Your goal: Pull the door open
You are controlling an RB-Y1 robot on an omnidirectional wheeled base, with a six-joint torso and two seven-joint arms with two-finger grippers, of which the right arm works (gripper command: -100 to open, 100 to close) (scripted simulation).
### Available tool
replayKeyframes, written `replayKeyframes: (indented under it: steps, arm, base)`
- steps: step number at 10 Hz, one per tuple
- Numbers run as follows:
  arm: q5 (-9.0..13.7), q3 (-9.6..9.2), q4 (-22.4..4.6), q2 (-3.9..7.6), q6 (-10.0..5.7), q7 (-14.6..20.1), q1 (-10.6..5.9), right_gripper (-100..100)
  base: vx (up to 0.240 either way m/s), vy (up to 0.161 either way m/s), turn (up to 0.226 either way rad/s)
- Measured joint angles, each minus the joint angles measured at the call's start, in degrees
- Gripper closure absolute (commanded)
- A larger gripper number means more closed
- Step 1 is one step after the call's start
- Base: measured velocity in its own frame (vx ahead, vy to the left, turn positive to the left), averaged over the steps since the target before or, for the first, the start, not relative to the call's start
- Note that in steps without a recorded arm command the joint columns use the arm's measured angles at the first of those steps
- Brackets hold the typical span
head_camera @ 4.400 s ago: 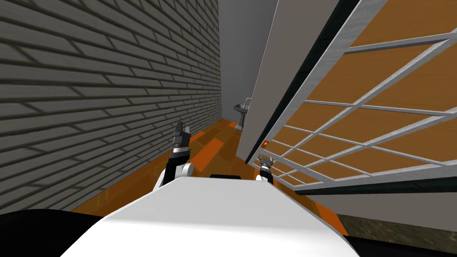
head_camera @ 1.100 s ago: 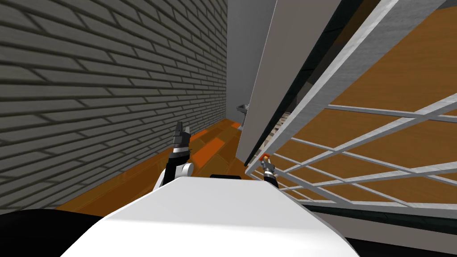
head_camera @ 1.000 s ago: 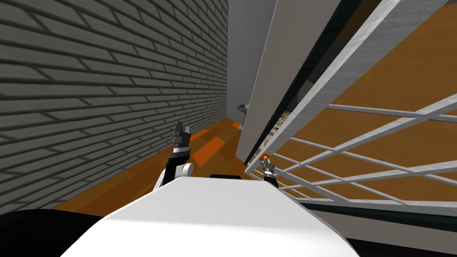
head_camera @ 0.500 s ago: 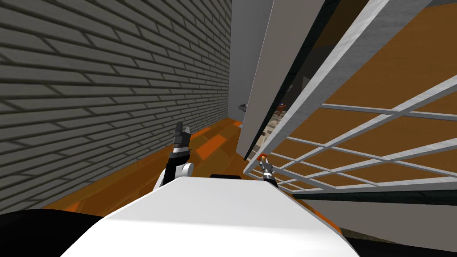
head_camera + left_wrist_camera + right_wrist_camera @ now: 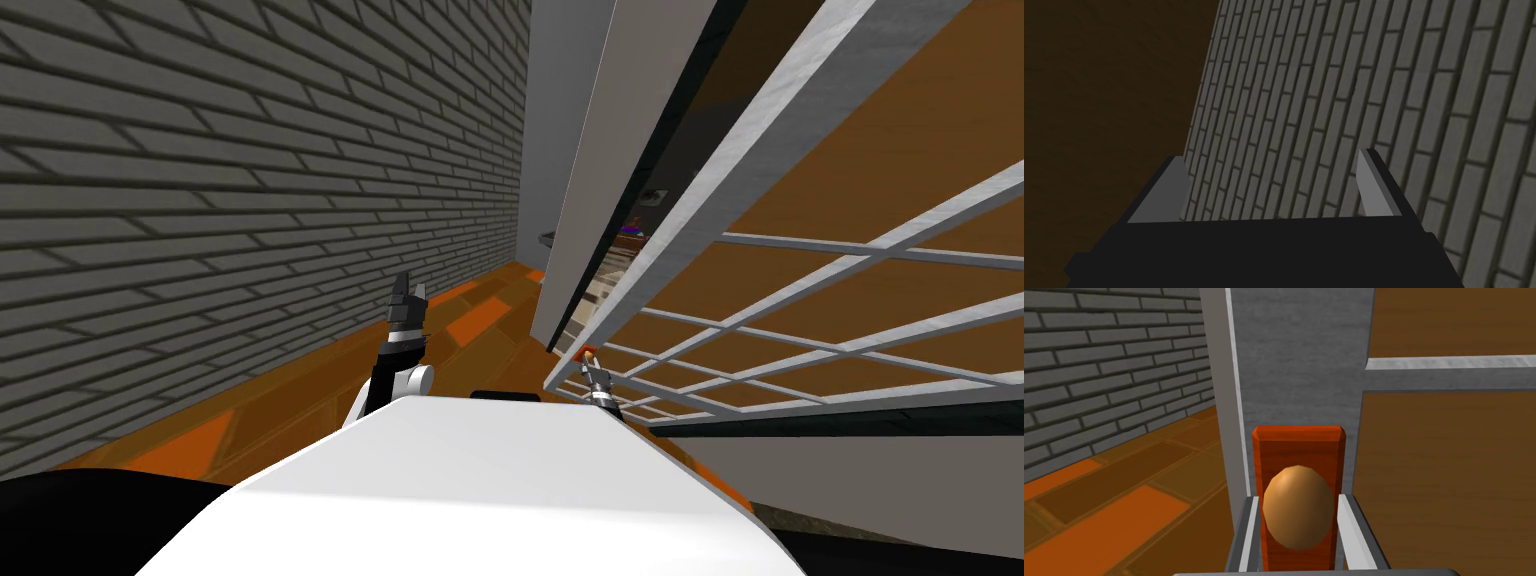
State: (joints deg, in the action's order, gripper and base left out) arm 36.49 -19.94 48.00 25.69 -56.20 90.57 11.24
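Note:
The door (image 5: 700, 240) has a grey frame with brown panels and stands ajar, its free edge swung toward me. A brown egg-shaped knob (image 5: 1298, 507) sits on a red-orange plate (image 5: 1297, 443) on the door's grey stile (image 5: 1304, 363). My right gripper (image 5: 1298, 498) is shut on this knob, one finger pressing each side. In the head view the right gripper (image 5: 596, 372) meets the knob (image 5: 590, 351) at the door's near lower corner. My left gripper (image 5: 408, 295) is raised beside the brick wall, and it (image 5: 1270, 156) stands open with nothing in it.
A grey brick wall (image 5: 200, 200) runs close along my left. Orange-brown floor tiles (image 5: 480, 320) lead ahead to a grey jamb panel (image 5: 620, 150). A narrow gap (image 5: 618, 265) between jamb and door shows a room beyond. The door leaf fills the right side.
The door has swung further toward me and the gap at the jamb has widened. The head view has shifted with my own move. My right gripper stays on the knob; the left arm is unchanged.

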Motion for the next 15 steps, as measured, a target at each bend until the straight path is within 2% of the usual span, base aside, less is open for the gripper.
replayKeyframes:
  steps: [2, 3, 4, 9, 10, 13, 15]
  arm:
    - [-0.82, -1.52, 0.25, 1.18, -1.3, 1.38, 1.1, 100]
    - [-0.93, -1.77, 0.07, 1.12, -1.35, 1.54, 1.29, 100]
    - [-1.11, -2.14, -0.15, 1.68, -1.91, 2.01, 1.48, 100]
    - [-2.75, -5.29, -2.21, 3.8, -6.54, 5.46, 2.5, 100]
    - [-2.99, -5.84, -1.89, 4.21, -7.06, 5.91, 3.09, -100]
    - [-2.57, -5.66, -2.05, 4.47, -8.0, 6.21, 4.17, -100]
    - [-2.39, -5.58, -1.99, 4.58, -8.35, 6.29, 4.66, -100]
  base:
    - [-0.163, -0.002, 0.033]
    - [-0.172, -0.007, 0.139]
    - [-0.251, -0.069, 0.148]
    - [-0.232, -0.036, 0.114]
    - [-0.187, 0.011, -0.059]
    - [-0.16, 0.095, -0.11]
    - [0.022, 0.021, 0.007]
